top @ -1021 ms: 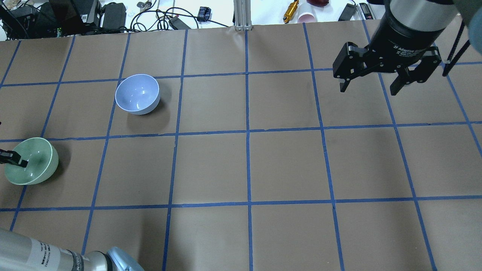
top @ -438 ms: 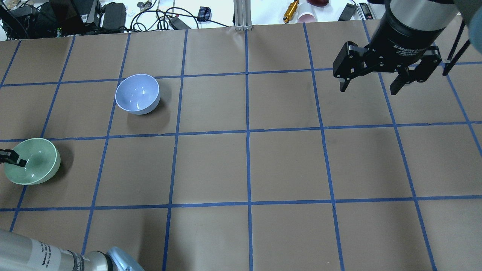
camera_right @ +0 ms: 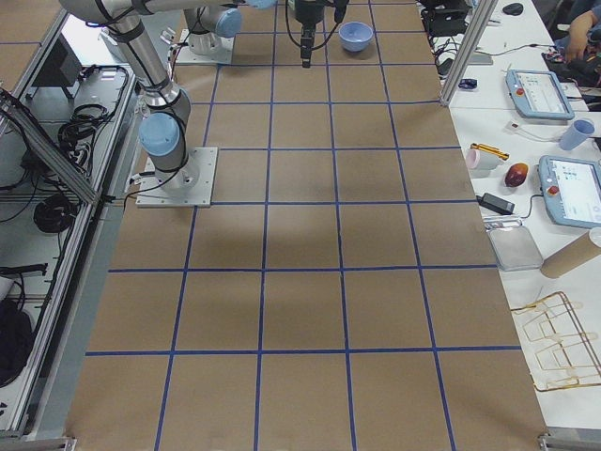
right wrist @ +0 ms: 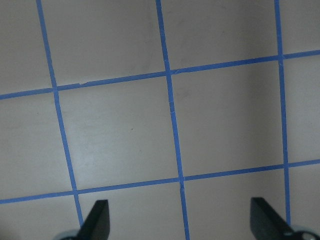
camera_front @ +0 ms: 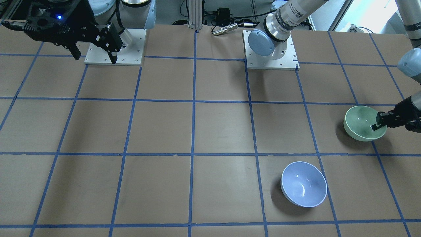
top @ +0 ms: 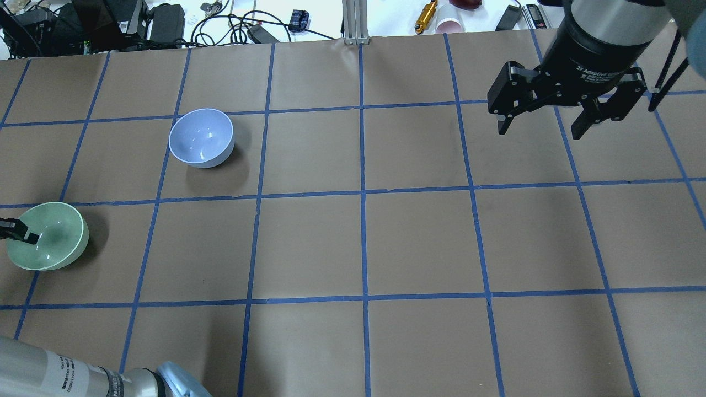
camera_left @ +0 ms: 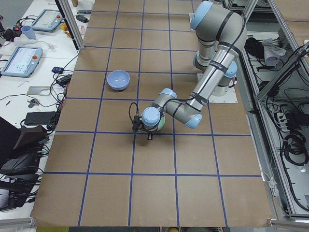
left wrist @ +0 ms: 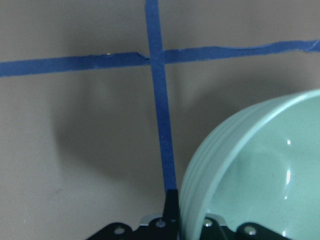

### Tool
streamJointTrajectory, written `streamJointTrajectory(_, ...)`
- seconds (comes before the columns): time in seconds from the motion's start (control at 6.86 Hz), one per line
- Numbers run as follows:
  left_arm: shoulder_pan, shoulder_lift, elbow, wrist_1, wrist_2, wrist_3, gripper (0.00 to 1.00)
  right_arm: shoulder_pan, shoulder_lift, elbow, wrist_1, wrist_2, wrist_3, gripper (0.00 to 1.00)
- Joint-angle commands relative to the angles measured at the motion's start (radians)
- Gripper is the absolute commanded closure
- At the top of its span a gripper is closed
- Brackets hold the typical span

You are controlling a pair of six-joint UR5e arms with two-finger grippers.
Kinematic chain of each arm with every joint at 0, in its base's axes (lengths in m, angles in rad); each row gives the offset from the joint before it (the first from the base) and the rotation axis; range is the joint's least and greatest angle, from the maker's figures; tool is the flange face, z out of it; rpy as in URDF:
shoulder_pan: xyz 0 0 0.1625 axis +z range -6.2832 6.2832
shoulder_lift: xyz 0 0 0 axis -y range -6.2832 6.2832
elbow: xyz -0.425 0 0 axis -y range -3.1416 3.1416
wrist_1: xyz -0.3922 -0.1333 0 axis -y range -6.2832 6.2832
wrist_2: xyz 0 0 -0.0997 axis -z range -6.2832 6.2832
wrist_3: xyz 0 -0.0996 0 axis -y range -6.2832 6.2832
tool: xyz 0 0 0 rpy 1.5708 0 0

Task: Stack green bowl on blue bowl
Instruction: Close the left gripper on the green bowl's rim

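Note:
The green bowl (top: 52, 237) is at the table's left edge, slightly tilted; it also shows in the front view (camera_front: 360, 123) and the left wrist view (left wrist: 255, 170). My left gripper (top: 19, 234) is shut on its rim, one finger inside the bowl and one outside (camera_front: 378, 126). The bowl's shadow lies offset, so it seems held just off the paper. The blue bowl (top: 201, 138) stands upright and empty one grid square farther and to the right (camera_front: 304, 189). My right gripper (top: 539, 132) hangs open and empty high over the far right (right wrist: 182, 220).
Brown paper with a blue tape grid covers the table (top: 364, 242). Cables, power bricks, a gold cylinder (top: 426, 16) and a pink cup (top: 449, 25) lie past the far edge by an aluminium post (top: 356, 22). The arm bases (camera_front: 271, 49) stand at the robot's side.
The green bowl has barely moved in my left gripper. The right arm has barely moved.

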Motion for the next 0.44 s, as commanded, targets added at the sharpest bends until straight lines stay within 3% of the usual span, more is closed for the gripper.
streamJointTrajectory(0.0, -0.003, 0.012, 0.000, -0.014, -0.004, -0.006, 1.00, 0.000, 0.000, -0.001, 0.001, 0.000, 0.000, 0.00)
streamJointTrajectory(0.29, -0.006, 0.032, 0.000, -0.056, -0.032, -0.024, 1.00, 0.000, 0.000, 0.001, 0.000, 0.000, 0.000, 0.00)
